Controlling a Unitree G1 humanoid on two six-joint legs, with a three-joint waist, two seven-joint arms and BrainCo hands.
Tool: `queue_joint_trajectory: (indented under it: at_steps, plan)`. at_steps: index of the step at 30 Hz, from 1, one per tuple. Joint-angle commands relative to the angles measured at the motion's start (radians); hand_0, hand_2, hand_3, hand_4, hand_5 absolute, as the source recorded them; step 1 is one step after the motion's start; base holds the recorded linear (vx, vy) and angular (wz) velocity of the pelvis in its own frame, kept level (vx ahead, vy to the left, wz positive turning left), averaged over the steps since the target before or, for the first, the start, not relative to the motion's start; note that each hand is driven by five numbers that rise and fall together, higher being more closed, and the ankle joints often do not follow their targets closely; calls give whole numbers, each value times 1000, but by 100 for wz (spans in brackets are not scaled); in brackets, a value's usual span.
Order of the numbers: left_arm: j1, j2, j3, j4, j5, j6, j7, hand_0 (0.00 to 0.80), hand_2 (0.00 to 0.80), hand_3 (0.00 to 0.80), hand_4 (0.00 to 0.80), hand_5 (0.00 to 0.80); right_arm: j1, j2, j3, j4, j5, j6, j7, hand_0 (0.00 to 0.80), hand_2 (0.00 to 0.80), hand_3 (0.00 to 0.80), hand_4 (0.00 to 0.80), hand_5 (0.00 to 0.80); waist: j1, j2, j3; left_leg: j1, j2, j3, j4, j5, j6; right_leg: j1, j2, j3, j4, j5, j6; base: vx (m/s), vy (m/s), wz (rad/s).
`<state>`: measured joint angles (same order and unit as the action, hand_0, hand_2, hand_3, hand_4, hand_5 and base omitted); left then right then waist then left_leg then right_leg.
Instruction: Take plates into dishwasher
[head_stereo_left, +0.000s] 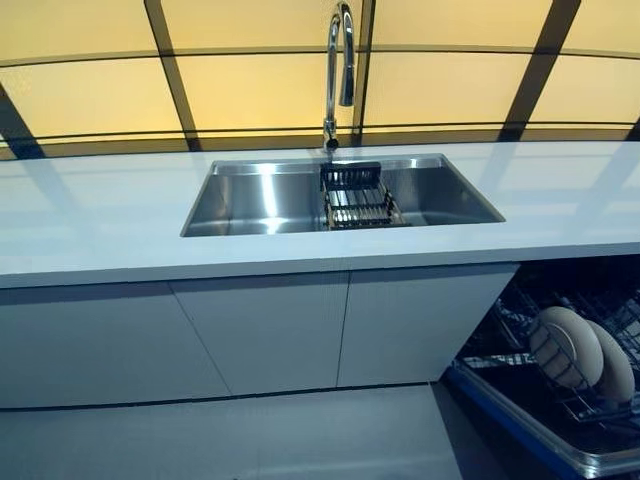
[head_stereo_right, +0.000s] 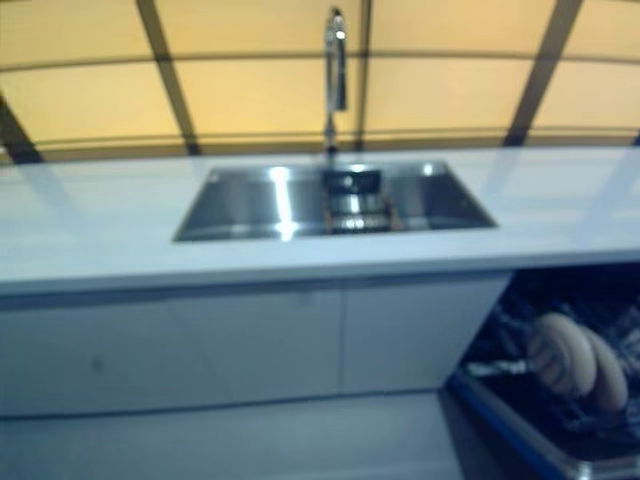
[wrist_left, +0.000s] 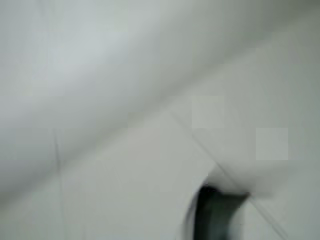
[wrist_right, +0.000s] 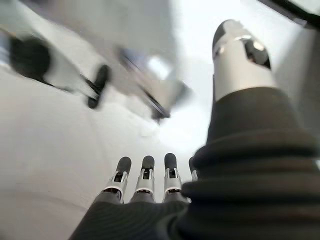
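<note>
Plates (head_stereo_left: 578, 352) stand on edge in the dishwasher rack (head_stereo_left: 560, 400) at the lower right of the head views, two cream discs leaning close together, under the end of the white countertop (head_stereo_left: 100, 220). Steel sink (head_stereo_left: 260, 195) sits mid-counter with a small dark wire drainer (head_stereo_left: 357, 197) inside it and a tall chrome faucet (head_stereo_left: 341, 60) behind; no further plate is visible on the counter or in the sink. Neither hand appears in the head views. Right hand (wrist_right: 150, 175) shows in its wrist view only: fingers straight and slightly apart, thumb extended, holding nothing. Left wrist view is too smeared to read; cannot tell whether that hand's fingers are apart or together. Judgement: loading looks largely done, or the next plate lies out of sight. Risk: with both arms below the camera's field, a blind reach could clip the open rack or knock the seated plates together.
</note>
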<state>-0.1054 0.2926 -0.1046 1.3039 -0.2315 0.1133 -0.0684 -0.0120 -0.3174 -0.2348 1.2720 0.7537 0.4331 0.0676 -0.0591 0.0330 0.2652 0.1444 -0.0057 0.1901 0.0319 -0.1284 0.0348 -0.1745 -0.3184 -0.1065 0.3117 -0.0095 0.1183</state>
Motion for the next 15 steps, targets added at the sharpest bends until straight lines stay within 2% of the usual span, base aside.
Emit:
queue_joint_trajectory:
  at_steps: [1,3,4,5,6,8,10,12,15]
  plan:
    - [34,7,25,18,-38,20,21,0,0,0,0,0,-23,0,22,34,-54,-49,-32,0,0,0,0,0,8,-25,-41,-76,-7,-92,59,-34,25,33,-68,43,-196,270,40,-29,-212,-29]
    - [33,7,25,13,-52,23,26,0,0,0,0,0,-29,3,25,32,-60,-46,-34,0,0,0,0,0,8,-26,-40,-76,0,-89,70,-41,22,27,-75,56,-205,279,46,-13,-129,-25]
    - [30,8,22,4,-77,28,37,0,0,0,0,0,-32,7,35,26,-70,-39,-37,0,0,0,0,0,3,-29,-39,-81,16,-95,98,-57,18,18,-78,86,-207,280,51,-26,-380,-28]
    - [22,12,18,-3,-79,40,38,0,0,0,0,0,-26,17,44,21,-57,-27,-49,0,0,0,0,0,-6,-36,-36,-109,46,-122,177,-85,10,7,-58,136,-158,235,43,-27,-574,-11]
    - [22,9,22,-7,-81,40,55,0,0,0,0,0,-10,28,58,17,-45,-32,-57,0,0,0,0,0,-5,-41,-36,-140,97,-126,241,-93,-7,24,-42,127,-127,150,41,-17,-485,5]
    - [24,7,28,-12,-90,43,67,0,0,0,0,0,-1,36,63,12,-42,-30,-62,0,0,0,0,0,-4,-42,-36,-149,127,-123,250,-83,-20,38,-33,110,-116,111,45,-43,-309,50]
    - [21,0,46,-20,-146,47,90,0,0,0,0,0,6,42,79,17,-54,-50,-44,0,0,0,0,0,-2,-40,-36,-148,172,-116,206,-25,-53,55,-10,72,-104,62,52,-114,-301,45]
    - [16,-18,47,-15,-118,25,85,0,0,0,0,0,0,34,94,20,-36,-64,-22,0,0,0,0,0,-1,-34,-34,-133,185,-127,138,28,-76,66,7,49,-121,51,50,-101,-188,10]
    - [17,-37,43,-18,-127,10,128,0,0,0,0,0,-8,32,104,15,-36,-68,-27,0,0,0,0,0,-2,-29,-37,-115,189,-128,85,57,-87,85,18,31,-154,51,54,-44,-116,5]
